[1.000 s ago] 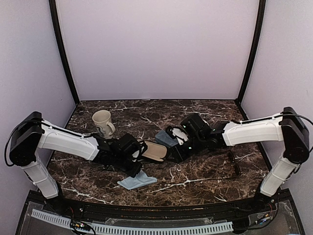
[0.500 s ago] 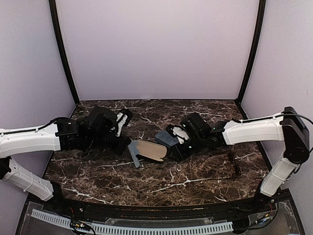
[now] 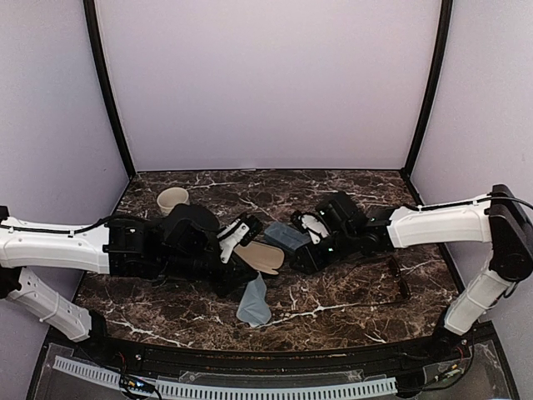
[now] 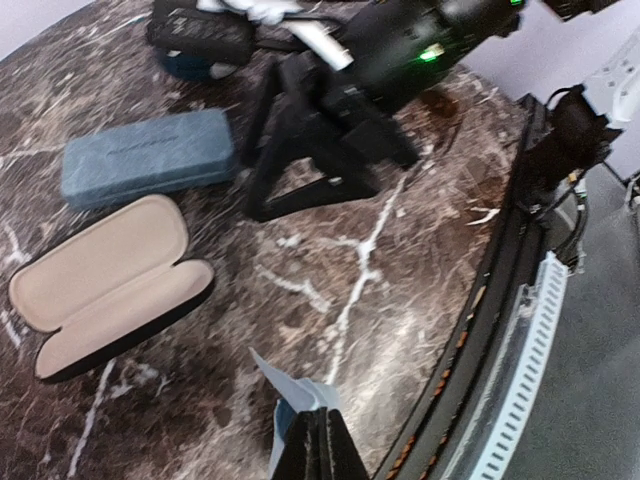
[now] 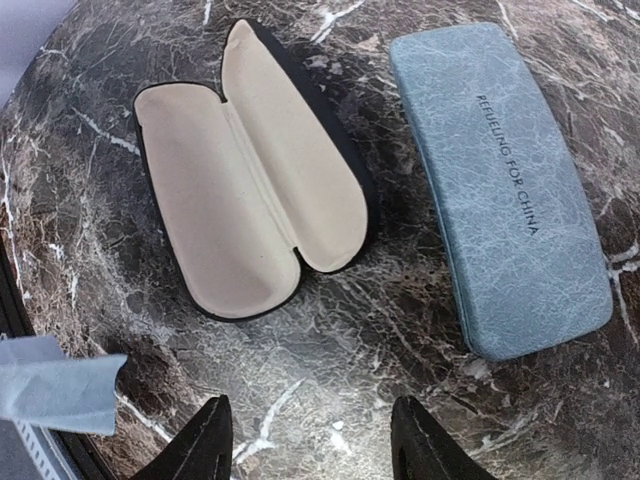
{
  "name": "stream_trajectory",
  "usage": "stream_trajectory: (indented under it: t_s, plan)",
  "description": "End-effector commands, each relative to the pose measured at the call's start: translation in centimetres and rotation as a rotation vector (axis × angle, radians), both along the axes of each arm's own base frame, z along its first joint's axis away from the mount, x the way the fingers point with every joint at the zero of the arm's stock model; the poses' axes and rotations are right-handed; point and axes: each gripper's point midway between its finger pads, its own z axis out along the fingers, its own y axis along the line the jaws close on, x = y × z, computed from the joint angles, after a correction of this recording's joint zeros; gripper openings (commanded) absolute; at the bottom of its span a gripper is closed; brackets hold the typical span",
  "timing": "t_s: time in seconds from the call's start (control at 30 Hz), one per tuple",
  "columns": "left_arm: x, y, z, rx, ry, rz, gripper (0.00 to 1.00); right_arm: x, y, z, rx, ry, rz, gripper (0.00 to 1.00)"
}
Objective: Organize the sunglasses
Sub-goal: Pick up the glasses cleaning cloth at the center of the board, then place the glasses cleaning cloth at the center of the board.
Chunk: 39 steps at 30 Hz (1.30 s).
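Marbled tabletop [image 3: 350, 312]: your left gripper [image 4: 318, 440] is pinching a blue cloth [image 3: 254, 302]; one pair of sunglasses [image 3: 401, 279] is lying lengthwise near-to-far, right of your nearer right gripper [image 5: 310, 425], which is hovering spread and empty over the open black case [image 5: 250, 170] and blue-grey case [image 5: 500, 190].

Left gripper [image 4: 318, 438] closed, right gripper [image 5: 312, 408] agape

Mug [image 3: 172, 198] half hidden behind left arm [image 3: 83, 246], blue cloth [image 5: 50, 395] cut by frame edge
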Motion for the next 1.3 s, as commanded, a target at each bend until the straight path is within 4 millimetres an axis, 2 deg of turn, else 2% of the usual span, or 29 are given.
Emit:
stream_trajectory:
  t_s: [0.0, 0.1, 0.2, 0.3, 0.47, 0.53, 0.6, 0.67, 0.77, 0.83, 0.93, 1.03, 1.1, 1.27]
  plan:
    - [-3.0, -4.8, 4.3, -0.208, 0.019, -0.192, 0.0, 1.5, -1.6, 0.9, 0.045, -0.002, -0.081, 0.55]
    - [-2.8, -6.8, 4.9, -0.232, 0.018, -0.222, 0.0, 2.4, -2.7, 1.2, 0.051, 0.004, -0.125, 0.55]
    - [-2.3, -7.8, 4.6, -0.246, 0.004, -0.225, 0.0, 2.8, -3.4, 1.3, 0.053, 0.01, -0.154, 0.55]
    - [-0.3, -6.7, 1.3, -0.169, 0.033, -0.121, 0.0, 2.6, -3.8, 1.2, 0.05, 0.012, -0.159, 0.55]
    - [3.4, -1.7, -6.2, -0.048, 0.195, 0.115, 0.0, 2.4, -3.7, 0.1, 0.049, 0.037, -0.155, 0.56]
    - [4.4, -0.2, -8.4, 0.029, 0.201, 0.172, 0.0, 2.2, -3.4, -0.4, 0.055, 0.051, -0.145, 0.56]
    - [4.9, 0.3, -9.7, 0.085, 0.197, 0.2, 0.0, 2.2, -3.1, -0.7, 0.062, 0.064, -0.137, 0.56]
    - [4.9, -0.2, -9.8, 0.087, 0.212, 0.191, 0.0, 2.0, -2.9, -0.9, 0.067, 0.072, -0.128, 0.56]
    - [4.4, -1.1, -8.3, 0.025, 0.218, 0.151, 0.0, 1.7, -2.7, -0.9, 0.077, 0.081, -0.114, 0.56]
    - [4.2, -0.9, -7.1, 0.001, 0.2, 0.138, 0.0, 1.0, -2.2, -0.7, 0.112, 0.095, -0.089, 0.56]
    - [4.1, 0.1, -6.6, 0.0, 0.172, 0.149, 0.0, -0.5, -0.8, -0.6, 0.172, 0.126, -0.039, 0.55]
    - [3.7, 1.0, -7.1, 0.016, 0.17, 0.152, 0.0, -2.0, 0.5, -1.5, 0.16, 0.145, -0.001, 0.52]
    - [3.4, 1.3, -7.9, 0.021, 0.178, 0.144, 0.0, -2.8, 1.1, -3.0, 0.127, 0.17, 0.009, 0.49]
    - [3.0, 1.4, -9.5, 0.037, 0.202, 0.134, 0.0, -4.2, 2.7, -4.7, 0.072, 0.183, 0.046, 0.44]
